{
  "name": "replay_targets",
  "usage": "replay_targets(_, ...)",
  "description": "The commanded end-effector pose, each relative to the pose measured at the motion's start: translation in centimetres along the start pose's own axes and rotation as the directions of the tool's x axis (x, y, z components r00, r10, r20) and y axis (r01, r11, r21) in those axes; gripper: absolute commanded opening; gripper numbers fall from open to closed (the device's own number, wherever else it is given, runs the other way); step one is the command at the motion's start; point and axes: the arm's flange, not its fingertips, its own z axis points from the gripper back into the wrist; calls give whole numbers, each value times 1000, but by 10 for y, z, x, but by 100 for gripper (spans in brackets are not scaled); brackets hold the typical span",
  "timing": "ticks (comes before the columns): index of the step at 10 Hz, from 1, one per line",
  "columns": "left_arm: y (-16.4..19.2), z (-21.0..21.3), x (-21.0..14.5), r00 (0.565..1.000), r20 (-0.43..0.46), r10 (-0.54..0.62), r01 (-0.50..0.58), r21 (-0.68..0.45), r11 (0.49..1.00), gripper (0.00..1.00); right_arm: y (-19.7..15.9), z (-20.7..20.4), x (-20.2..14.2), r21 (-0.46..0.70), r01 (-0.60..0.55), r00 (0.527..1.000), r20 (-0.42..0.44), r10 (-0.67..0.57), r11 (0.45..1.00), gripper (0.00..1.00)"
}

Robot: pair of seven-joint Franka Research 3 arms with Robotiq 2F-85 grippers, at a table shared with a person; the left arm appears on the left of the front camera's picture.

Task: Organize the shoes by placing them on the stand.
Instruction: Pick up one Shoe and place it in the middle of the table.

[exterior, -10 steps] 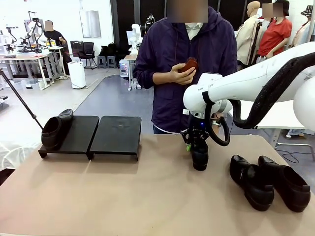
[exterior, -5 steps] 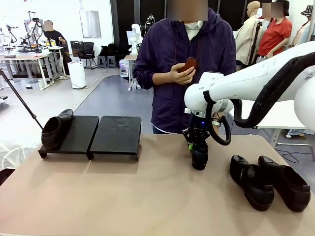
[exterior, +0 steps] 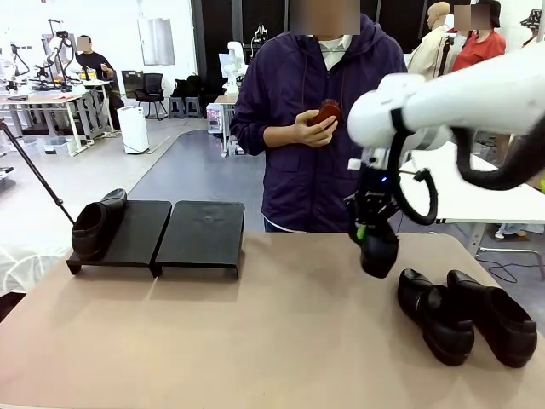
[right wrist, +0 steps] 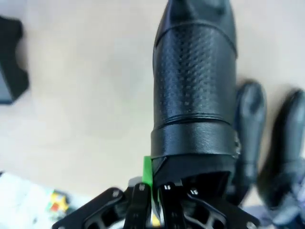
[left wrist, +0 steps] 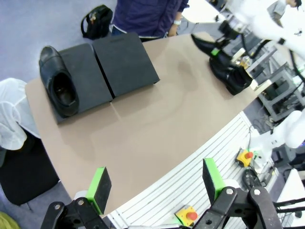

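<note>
My right gripper (exterior: 367, 232) is shut on the heel end of a black glossy shoe (exterior: 378, 250), which hangs toe-down above the table. In the right wrist view that shoe (right wrist: 195, 86) stretches away from the gripper (right wrist: 155, 186). Two more shoes (exterior: 434, 315) (exterior: 494, 317) lie side by side at the table's right. A fourth shoe (exterior: 95, 226) rests on the left section of the black stand (exterior: 200, 234); its right section is bare. My left gripper (left wrist: 155, 183) hangs open high over the table, seeing the stand (left wrist: 126, 62) and its shoe (left wrist: 59, 81).
A person in a dark purple hoodie (exterior: 319, 128) stands at the far edge holding a small reddish-brown object (exterior: 328, 111). The tan table (exterior: 255, 341) is bare between the stand and the shoes. A black bag (left wrist: 97, 21) lies on the floor behind the stand.
My right gripper has lifted the shoe off the table and carried it up and to the right, toward the two lying shoes. The stand and other shoes have not moved.
</note>
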Motion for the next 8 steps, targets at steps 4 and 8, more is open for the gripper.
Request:
replay_targets(4,-1,-1,-2,1000,13,-11,12,-17,1000,100,-20,43,-106,148,-64,998,20,62,987,0)
replay_targets(8,-1,-1,-2,1000,13,-11,12,-17,1000,100,-10,51,-108,91,-22,1000,-5,22,996,0)
